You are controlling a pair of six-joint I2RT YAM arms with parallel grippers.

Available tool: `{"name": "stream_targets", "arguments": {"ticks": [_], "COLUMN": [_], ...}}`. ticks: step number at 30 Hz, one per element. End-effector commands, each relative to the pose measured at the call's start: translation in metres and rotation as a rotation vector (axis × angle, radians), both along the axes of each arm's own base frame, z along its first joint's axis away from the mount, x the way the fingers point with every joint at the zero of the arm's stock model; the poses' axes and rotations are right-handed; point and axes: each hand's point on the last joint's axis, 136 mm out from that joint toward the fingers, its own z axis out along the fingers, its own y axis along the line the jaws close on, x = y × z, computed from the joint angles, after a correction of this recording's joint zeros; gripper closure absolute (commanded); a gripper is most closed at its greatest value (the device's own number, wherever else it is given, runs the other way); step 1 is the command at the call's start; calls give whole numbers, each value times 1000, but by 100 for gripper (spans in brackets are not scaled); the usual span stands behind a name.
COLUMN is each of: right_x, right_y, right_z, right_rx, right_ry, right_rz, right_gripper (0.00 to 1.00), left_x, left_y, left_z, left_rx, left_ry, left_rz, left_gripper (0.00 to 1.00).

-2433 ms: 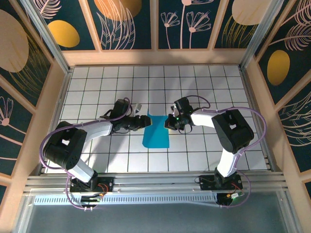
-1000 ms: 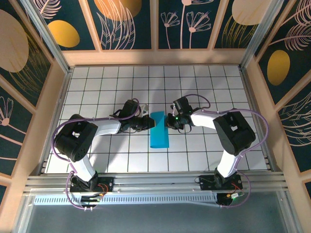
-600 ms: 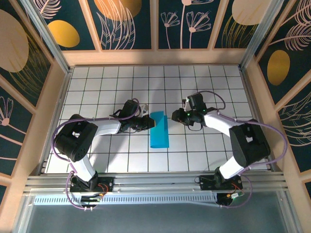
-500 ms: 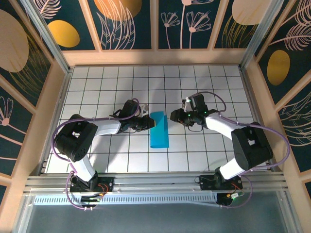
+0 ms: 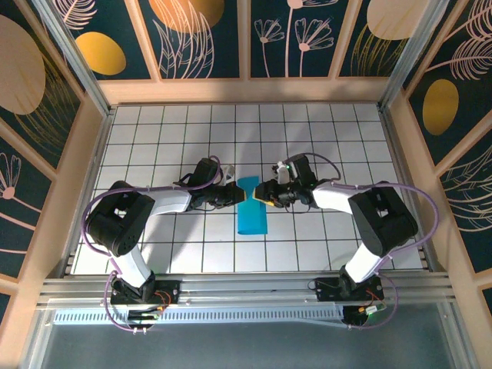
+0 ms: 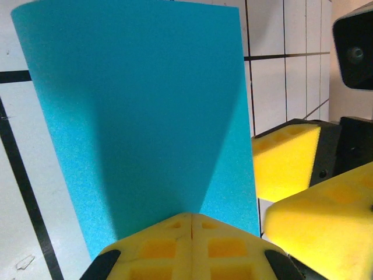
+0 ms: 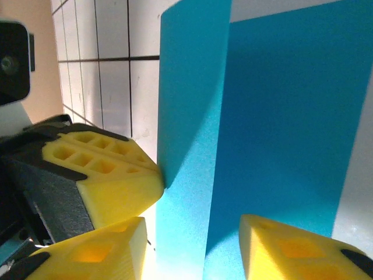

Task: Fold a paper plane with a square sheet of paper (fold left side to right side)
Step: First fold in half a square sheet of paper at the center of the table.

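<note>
The square sheet of paper [image 5: 252, 215] lies mid-table as a narrow cyan rectangle, folded lengthwise. In the right wrist view its left flap [image 7: 189, 87] stands up beside the flat part [image 7: 285, 116]. My left gripper [image 5: 240, 197] is shut, its yellow tips [image 6: 192, 224] pressed together against the paper's [image 6: 145, 105] far left edge, with no paper visibly between them. My right gripper [image 5: 260, 192] is open at the far end of the sheet, its fingers [image 7: 111, 251] astride the raised flap. The right gripper's pads [image 6: 285, 163] sit just right of the sheet in the left wrist view.
The white grid-tiled table [image 5: 154, 131] is boxed in by wooden walls [image 5: 246, 91] at the back and both sides. An aluminium rail [image 5: 246, 288] with both arm bases runs along the near edge.
My right gripper opened, drew back to the right off the paper, then returned to its far end with jaws apart. The left gripper shut and moved a little right, and the paper's left side came in to the right, making the sheet narrower.
</note>
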Motion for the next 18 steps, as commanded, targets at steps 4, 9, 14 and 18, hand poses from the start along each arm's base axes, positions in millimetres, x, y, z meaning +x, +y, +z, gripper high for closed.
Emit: {"name": "stream_targets", "arguments": {"ticks": [4,9,14,18], "right_x": [1,0,2,5], "right_y": [15,11,2,-5], "right_z": [9,-1,-13,-19], "right_rx": [61,22,-64,-119], "right_ry": [-9,15,34,34], "right_rz": [31,16,-15,-33], "right_gripper": [69,91,100,100], "left_x": [-4,-2,7,9], "left_y": [-1,-1,9,22], "left_z": [-5,0,19,26], "left_rx": [11,2,36,96], "left_ry": [6,-1,-60,-81], "left_rz": [-17,-1,65,104], "left_gripper": [96,89,64,54]}}
